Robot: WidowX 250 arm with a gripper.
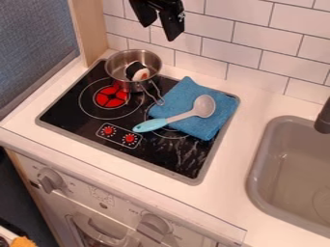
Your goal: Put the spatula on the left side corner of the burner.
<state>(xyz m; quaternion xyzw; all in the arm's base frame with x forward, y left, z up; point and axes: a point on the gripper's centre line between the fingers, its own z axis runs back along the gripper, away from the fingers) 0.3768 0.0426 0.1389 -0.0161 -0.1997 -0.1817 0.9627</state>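
Observation:
The gripper hangs at the top edge, in front of the tiled wall and above the pot, open with nothing between its fingers. A spatula with a grey, spoon-like head and light blue handle lies across a folded blue cloth on the right part of the black stove top. Its head points to the back right; the handle end reaches past the cloth onto the black surface near the printed knobs. The red-centred burner is at the stove's left, partly covered by the pot. The gripper is well away from the spatula, up and behind it.
A metal pot with a black-and-white toy food piece inside stands at the stove's back left, its handle toward the cloth. A grey sink with a dark faucet is at right. The tiled wall runs behind.

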